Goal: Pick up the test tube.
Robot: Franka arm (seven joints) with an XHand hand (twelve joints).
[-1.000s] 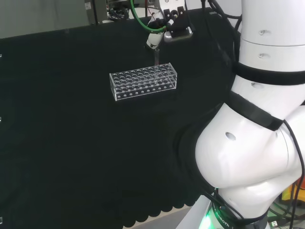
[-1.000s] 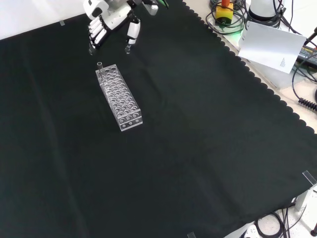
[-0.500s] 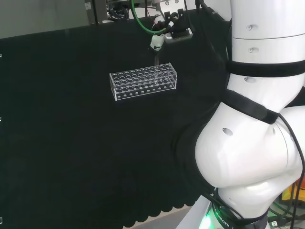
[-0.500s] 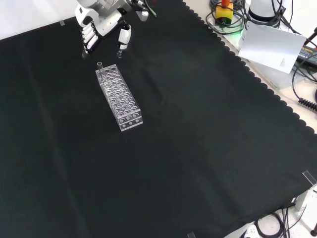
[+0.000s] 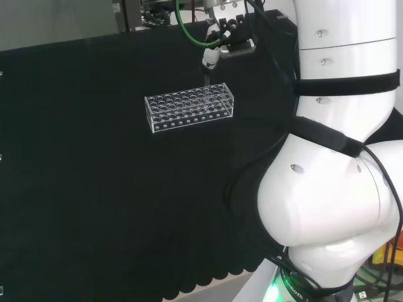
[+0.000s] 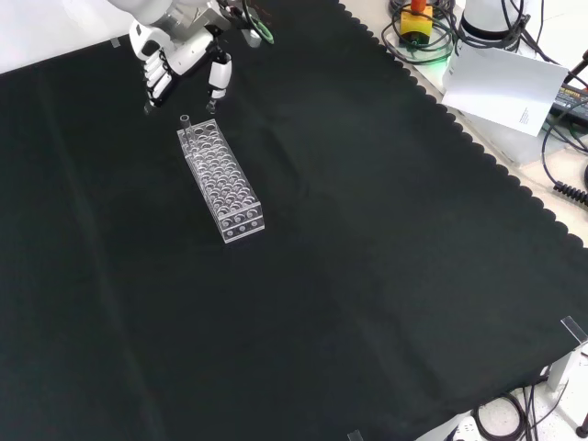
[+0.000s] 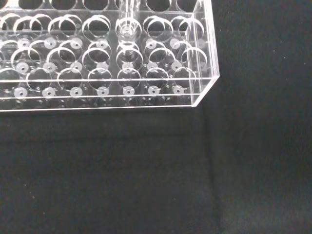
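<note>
A clear test tube (image 6: 185, 125) stands upright in a hole at the far end of a clear plastic rack (image 6: 221, 180) on the black cloth. In the front view the hand (image 6: 177, 50) hovers just above and beyond that end, open, its fingers (image 6: 156, 81) and thumb (image 6: 219, 75) pointing down on either side and holding nothing. In the head view the tube (image 5: 206, 80) rises from the right end of the rack (image 5: 190, 107), with the hand (image 5: 211, 55) right above its top. The wrist view looks down on the rack (image 7: 161, 92) and the tube (image 7: 127, 19).
The arm's big white links (image 5: 340, 189) fill the right of the head view. In the front view the cloth's scalloped edge (image 6: 478, 147) runs down the right side, with a white sheet (image 6: 503, 84) and cables beyond it.
In the front view the hand has moved left, so its fingers and thumb now straddle the spot above the tube. The rack and tube have not moved.
</note>
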